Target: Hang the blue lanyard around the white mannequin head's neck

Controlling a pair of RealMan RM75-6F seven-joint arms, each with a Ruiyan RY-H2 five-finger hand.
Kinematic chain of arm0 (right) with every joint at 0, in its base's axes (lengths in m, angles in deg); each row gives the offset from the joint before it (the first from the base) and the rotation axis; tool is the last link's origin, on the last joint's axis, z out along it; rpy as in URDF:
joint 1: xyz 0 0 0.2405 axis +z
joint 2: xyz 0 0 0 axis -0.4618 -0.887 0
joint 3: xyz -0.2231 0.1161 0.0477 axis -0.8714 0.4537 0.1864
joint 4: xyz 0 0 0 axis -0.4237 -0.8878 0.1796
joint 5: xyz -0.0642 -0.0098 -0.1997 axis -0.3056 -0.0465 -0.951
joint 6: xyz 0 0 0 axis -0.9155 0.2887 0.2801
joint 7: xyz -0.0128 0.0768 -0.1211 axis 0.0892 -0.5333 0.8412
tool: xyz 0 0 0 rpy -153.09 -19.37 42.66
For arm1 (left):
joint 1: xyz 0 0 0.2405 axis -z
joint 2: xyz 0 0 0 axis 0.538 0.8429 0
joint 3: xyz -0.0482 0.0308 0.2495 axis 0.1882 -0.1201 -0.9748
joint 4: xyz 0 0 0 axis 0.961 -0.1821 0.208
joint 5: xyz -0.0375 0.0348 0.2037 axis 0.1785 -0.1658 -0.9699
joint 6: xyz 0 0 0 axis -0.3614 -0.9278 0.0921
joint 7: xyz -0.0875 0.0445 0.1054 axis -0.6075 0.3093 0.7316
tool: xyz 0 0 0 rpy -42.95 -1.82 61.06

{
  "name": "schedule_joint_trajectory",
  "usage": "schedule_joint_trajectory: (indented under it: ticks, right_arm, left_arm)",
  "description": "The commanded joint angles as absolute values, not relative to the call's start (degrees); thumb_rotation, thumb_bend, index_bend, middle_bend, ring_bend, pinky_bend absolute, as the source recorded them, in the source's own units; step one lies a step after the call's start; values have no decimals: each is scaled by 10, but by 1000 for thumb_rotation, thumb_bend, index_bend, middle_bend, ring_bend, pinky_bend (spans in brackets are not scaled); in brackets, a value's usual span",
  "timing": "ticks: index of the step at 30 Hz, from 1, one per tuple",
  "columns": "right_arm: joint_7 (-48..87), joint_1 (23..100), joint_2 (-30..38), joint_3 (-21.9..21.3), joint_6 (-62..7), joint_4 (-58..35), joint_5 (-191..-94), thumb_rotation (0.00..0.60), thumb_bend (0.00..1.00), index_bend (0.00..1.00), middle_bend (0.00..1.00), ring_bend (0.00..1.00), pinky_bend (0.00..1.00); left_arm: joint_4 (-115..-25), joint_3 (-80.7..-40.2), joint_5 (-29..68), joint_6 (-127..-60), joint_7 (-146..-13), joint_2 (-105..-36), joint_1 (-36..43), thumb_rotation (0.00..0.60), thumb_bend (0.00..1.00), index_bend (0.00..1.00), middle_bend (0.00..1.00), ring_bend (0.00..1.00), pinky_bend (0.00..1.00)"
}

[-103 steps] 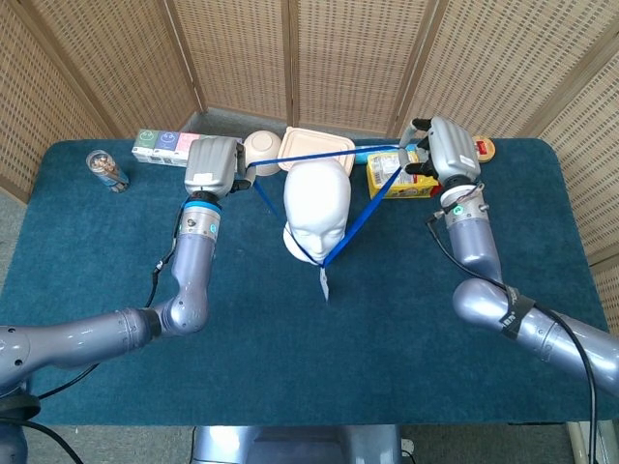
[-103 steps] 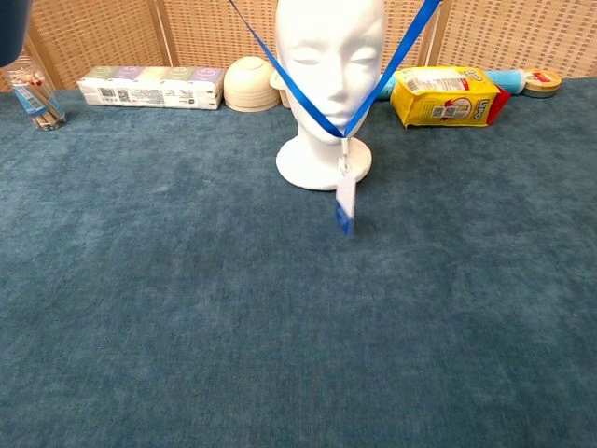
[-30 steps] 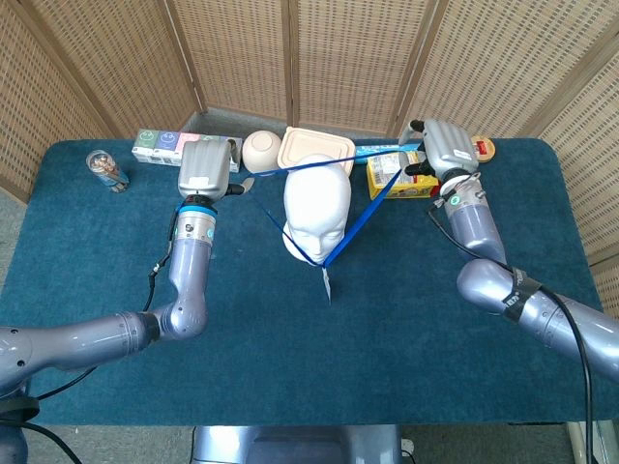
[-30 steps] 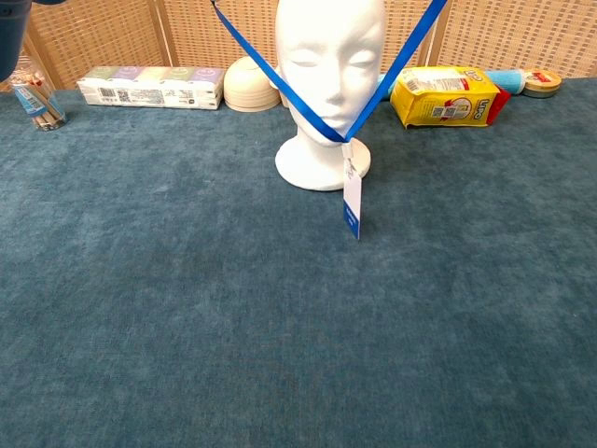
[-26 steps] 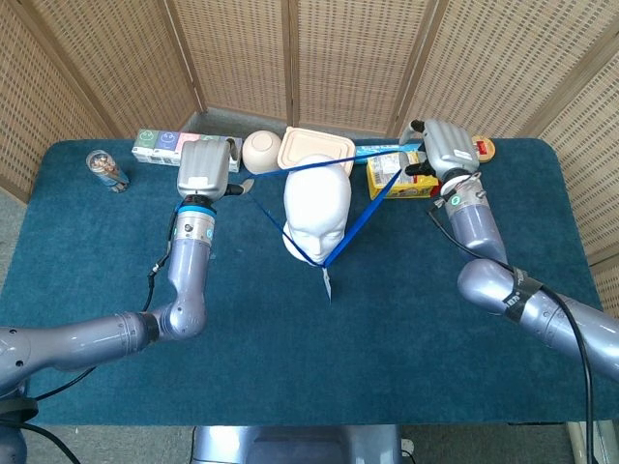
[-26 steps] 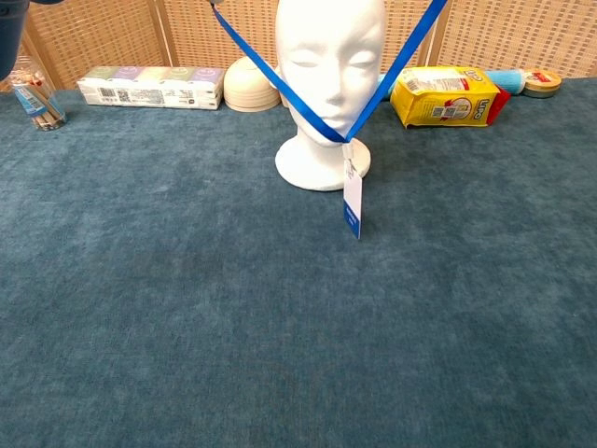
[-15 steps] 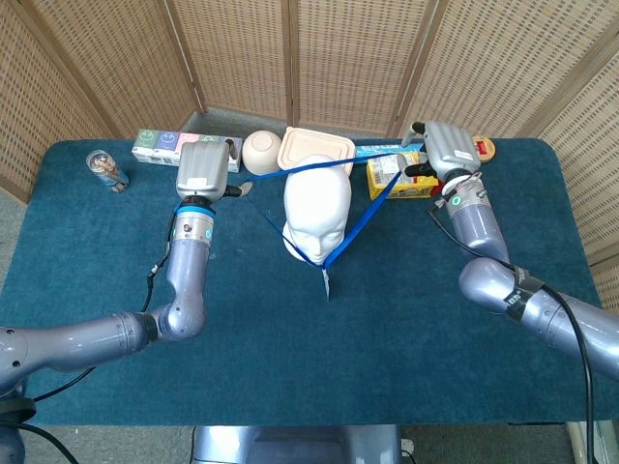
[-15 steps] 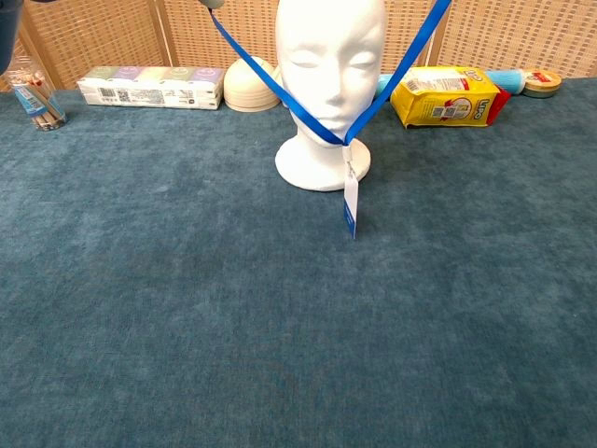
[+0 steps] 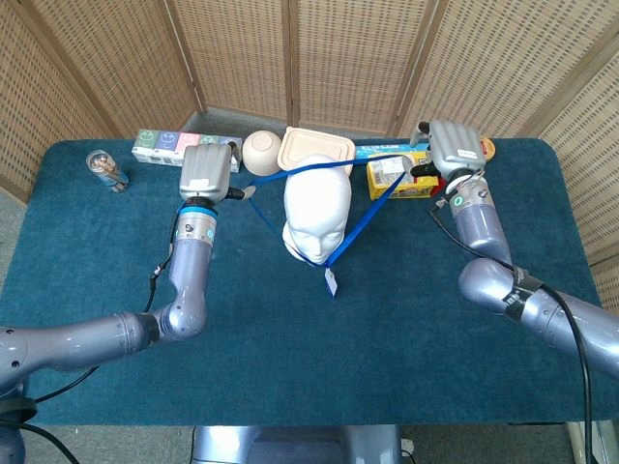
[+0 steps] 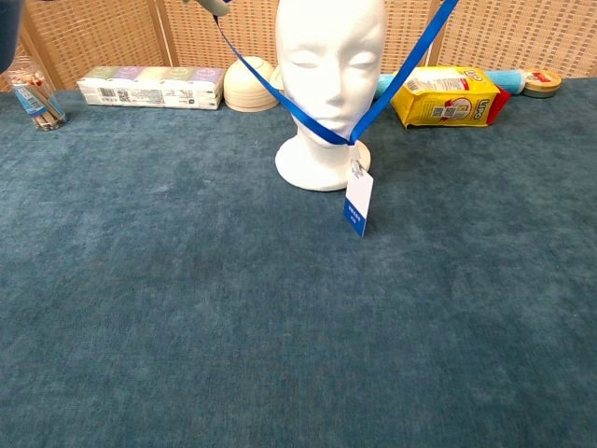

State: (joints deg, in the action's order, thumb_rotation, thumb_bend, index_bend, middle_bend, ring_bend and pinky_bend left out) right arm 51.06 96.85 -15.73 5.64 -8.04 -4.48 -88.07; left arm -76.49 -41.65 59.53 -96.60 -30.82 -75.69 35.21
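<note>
We take the white mannequin head (image 9: 317,215) as our landmark, standing upright on the table (image 9: 116,387). Our left hand (image 9: 207,170) holds one side of the blue lanyard (image 10: 280,89) just beside the mannequin's crown, and our right hand (image 9: 453,147) holds the other side further off, above the yellow packet (image 10: 441,96) that lies behind and beside the mannequin. The strap runs from each hand down to a V under the chin, and its back span crosses above and behind the crown. The badge (image 10: 358,203) hangs in front of the base, clear of the table.

We judge the loop already over the head, so the main part is done. What is left, as we see it, is to lower the strap down behind the neck and let go with both hands.
</note>
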Motion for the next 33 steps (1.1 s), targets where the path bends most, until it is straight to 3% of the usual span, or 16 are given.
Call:
schedule_joint_trajectory:
  ticks: [1,13,18,33]
  right_arm:
    - [511,968,-158,55,-81,-44,-882,430,408,385,874,1000,1000]
    - [550,974,-151,35,-123,-43,-904,432,393,385,858,1000,1000]
    - [559,974,-150,33,-130,-39,-908,428,381,385,847,1000,1000]
    - [583,974,-149,34,-139,-27,-920,431,362,385,787,941,1000]
  left_arm:
    - [-765,-415,602,-963,-309,-757,353,446,157,386,529,461,570]
    - [-771,-407,626,-946,-320,-753,353,357,143,384,521,458,569]
    - [-775,-408,635,-942,-321,-751,353,250,121,381,513,451,564]
    - [-778,-407,652,-937,-334,-744,350,235,122,362,499,446,564]
